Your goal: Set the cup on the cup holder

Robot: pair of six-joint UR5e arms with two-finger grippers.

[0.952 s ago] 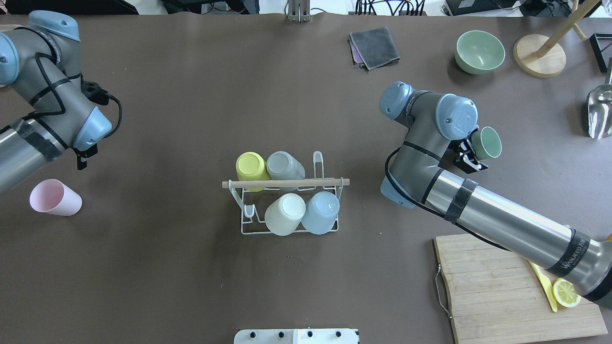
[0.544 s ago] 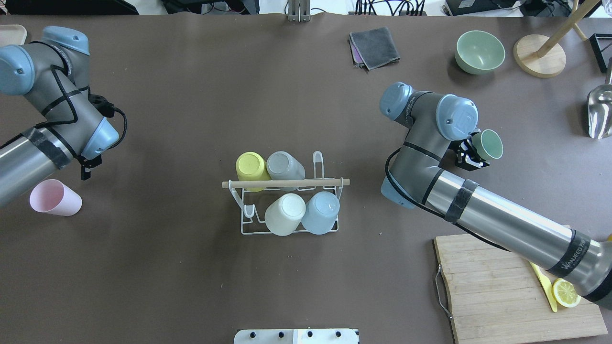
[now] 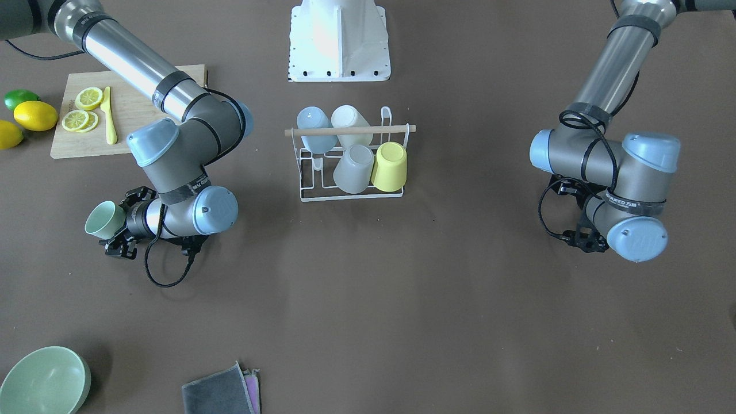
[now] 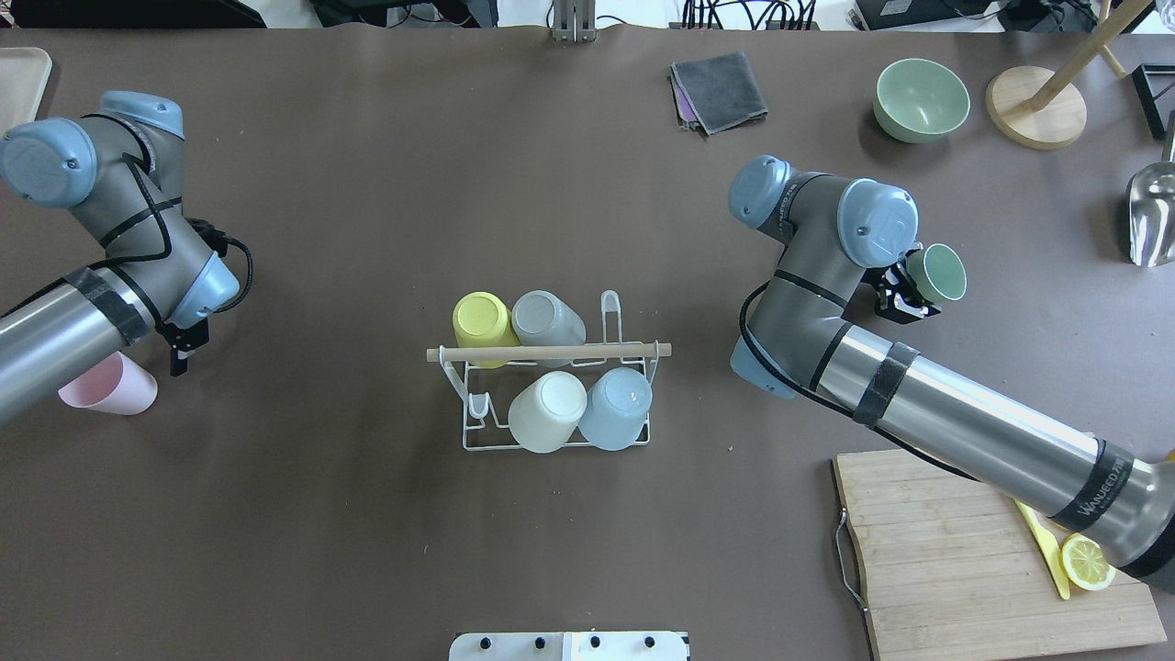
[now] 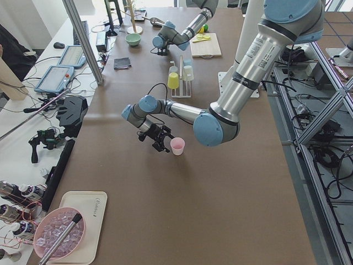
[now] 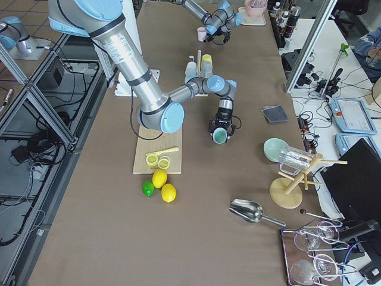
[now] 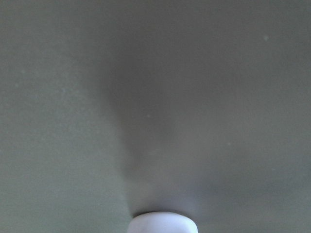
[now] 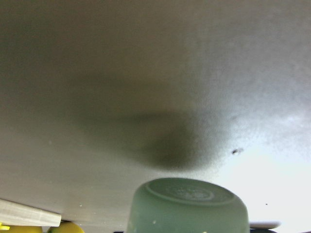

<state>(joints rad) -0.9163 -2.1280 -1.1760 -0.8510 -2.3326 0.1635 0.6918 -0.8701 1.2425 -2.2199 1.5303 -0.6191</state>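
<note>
The white wire cup holder (image 4: 551, 351) with a wooden rod stands mid-table and carries several upturned cups; it also shows in the front view (image 3: 349, 130). My right gripper (image 4: 904, 298) is shut on a green cup (image 4: 938, 274), held on its side above the table to the right of the holder. The green cup also shows in the front view (image 3: 105, 220) and the right wrist view (image 8: 187, 206). A pink cup (image 4: 115, 390) stands upright at the left, partly under my left arm. My left gripper (image 4: 184, 353) looks open just beside the pink cup (image 5: 177, 146), not touching it.
A wooden cutting board (image 4: 964, 551) with a lemon slice and a yellow knife lies at the near right. A green bowl (image 4: 921, 99), a folded grey cloth (image 4: 719, 90), a wooden stand (image 4: 1035, 106) and a metal scoop (image 4: 1152, 216) sit at the far right.
My left arm has swung down towards the pink cup and now covers part of it. The right gripper with the green cup has barely shifted.
</note>
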